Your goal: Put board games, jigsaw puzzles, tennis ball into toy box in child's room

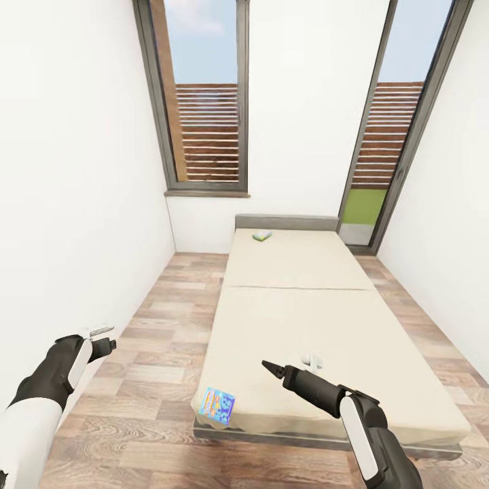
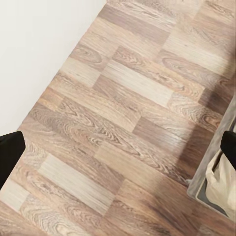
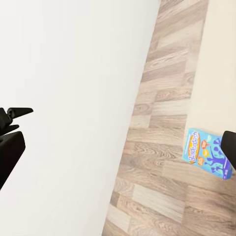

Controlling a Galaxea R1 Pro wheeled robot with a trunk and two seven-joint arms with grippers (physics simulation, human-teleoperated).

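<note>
A: Wood-grain floor under the left hand, which hangs near the white wall. Fingers sit at opposite edges of the left wrist view, spread wide, nothing between them.

B: Blue board game?

A: On the bed's near corner, overhanging the edge. It lies ahead of the right hand and toward the left hand's side, apart from both. In the right wrist view the same box sits close beside one fingertip, not touching.

B: Right hand state?

A: Released; fingers far apart in the wrist view, empty, hovering over the mattress.

B: Anything further?

A: White-green board game far beyond the right hand, near the grey headboard.
</note>
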